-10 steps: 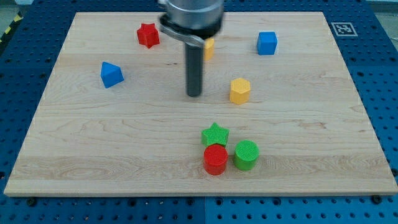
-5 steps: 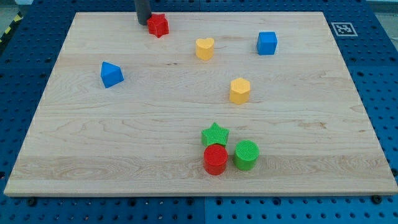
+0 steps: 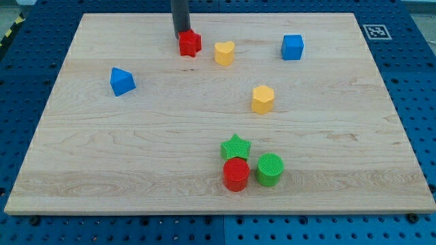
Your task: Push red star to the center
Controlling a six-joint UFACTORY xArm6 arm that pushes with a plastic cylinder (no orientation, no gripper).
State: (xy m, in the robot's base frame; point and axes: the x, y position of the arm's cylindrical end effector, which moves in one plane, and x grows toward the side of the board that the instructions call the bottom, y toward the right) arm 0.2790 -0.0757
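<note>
The red star (image 3: 190,43) lies near the view's top, left of the board's middle line, just left of a yellow heart (image 3: 224,52). My dark rod comes down from the view's top edge. My tip (image 3: 181,35) touches the star's upper left side. The wooden board (image 3: 136,136) fills most of the view.
A blue triangular block (image 3: 122,81) lies at the left. A blue cube (image 3: 293,47) lies at the upper right. A yellow hexagon (image 3: 263,99) lies right of centre. A green star (image 3: 236,147), red cylinder (image 3: 236,174) and green cylinder (image 3: 270,169) cluster near the bottom.
My rod went from the board's middle to the top left behind the red star. Tip and star have since moved right and down, toward the yellow heart.
</note>
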